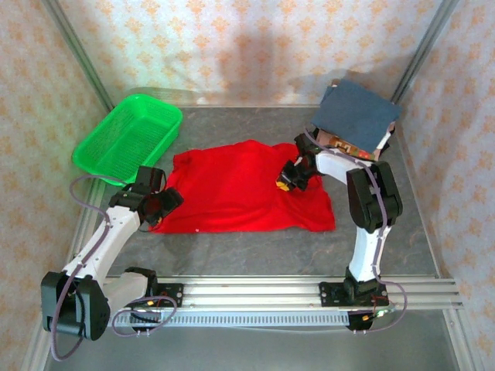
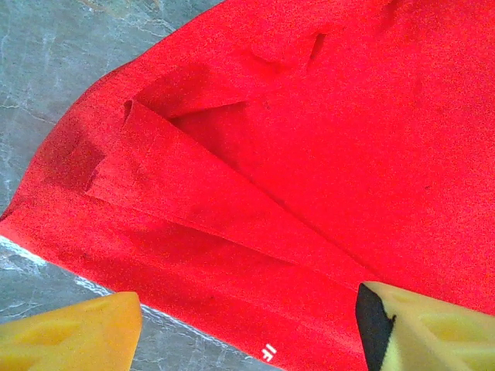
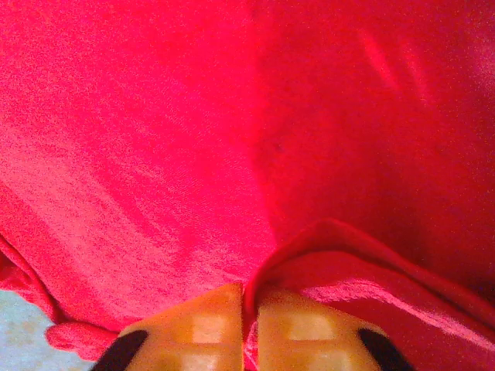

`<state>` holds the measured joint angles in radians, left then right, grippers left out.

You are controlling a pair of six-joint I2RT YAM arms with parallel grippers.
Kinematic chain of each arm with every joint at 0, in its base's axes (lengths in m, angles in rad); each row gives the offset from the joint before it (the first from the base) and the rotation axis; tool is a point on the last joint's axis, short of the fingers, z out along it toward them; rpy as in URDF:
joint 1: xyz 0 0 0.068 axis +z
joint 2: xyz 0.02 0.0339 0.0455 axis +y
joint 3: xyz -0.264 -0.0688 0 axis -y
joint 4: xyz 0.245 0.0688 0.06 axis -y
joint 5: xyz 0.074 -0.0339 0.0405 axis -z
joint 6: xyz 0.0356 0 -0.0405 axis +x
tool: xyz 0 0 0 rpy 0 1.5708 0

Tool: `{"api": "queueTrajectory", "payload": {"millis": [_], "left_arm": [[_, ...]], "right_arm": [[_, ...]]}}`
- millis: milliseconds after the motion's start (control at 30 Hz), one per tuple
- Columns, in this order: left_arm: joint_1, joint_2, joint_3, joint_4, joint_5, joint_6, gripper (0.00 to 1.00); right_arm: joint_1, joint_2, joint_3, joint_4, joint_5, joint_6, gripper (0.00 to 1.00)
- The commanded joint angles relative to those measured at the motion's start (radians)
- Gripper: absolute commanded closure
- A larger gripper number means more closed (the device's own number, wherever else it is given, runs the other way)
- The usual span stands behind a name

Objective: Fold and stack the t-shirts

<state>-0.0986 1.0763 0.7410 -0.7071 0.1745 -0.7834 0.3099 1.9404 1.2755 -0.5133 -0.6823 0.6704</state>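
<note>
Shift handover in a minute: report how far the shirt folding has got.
Done: a slate-blue t-shirt lies folded at the back right. In hand: the red t-shirt lies spread out with one edge turned over. The right jaws pinch a ridge of it, and the left jaws stand open astride its edge. Left: finish folding it and stack it.

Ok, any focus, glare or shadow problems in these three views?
Top external: sharp, even light, faint shadow on the back wall. Left wrist: red t-shirt crisp, yellow fingers blurred, table glary. Right wrist: the t-shirt soft, right half shaded, fingers blurred.
</note>
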Motion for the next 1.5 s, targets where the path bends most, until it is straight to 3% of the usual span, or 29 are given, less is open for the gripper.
{"api": "queueTrajectory", "payload": {"millis": [0, 233, 400, 567, 733, 933, 1200, 1467], "left_arm": [[-0.009, -0.004, -0.024, -0.037, -0.029, 0.019, 0.26], [-0.01, -0.007, -0.047, -0.03, -0.027, 0.013, 0.26], [-0.009, -0.003, -0.06, -0.02, -0.026, 0.003, 0.26], [-0.01, 0.034, -0.06, -0.023, -0.035, -0.016, 0.31], [-0.01, 0.107, -0.053, -0.023, -0.048, -0.01, 0.59], [-0.006, 0.239, -0.03, 0.015, -0.096, -0.008, 0.62], [0.04, 0.391, 0.008, 0.115, -0.112, -0.039, 0.66], [0.068, 0.455, 0.121, 0.09, -0.103, -0.014, 0.66]], "right_arm": [[0.003, 0.012, 0.029, -0.041, 0.004, -0.041, 0.8], [0.001, -0.146, 0.013, -0.054, 0.02, -0.115, 0.46], [-0.029, -0.353, -0.062, -0.14, 0.051, -0.142, 0.35], [-0.113, -0.494, -0.209, -0.243, 0.111, -0.156, 0.39], [-0.142, -0.531, -0.379, -0.173, 0.122, -0.139, 0.59], [-0.148, -0.498, -0.455, -0.093, 0.165, -0.125, 0.69], [-0.151, -0.44, -0.458, -0.066, 0.188, -0.136, 0.72], [-0.153, -0.389, -0.481, -0.078, 0.217, -0.166, 0.74]]}}
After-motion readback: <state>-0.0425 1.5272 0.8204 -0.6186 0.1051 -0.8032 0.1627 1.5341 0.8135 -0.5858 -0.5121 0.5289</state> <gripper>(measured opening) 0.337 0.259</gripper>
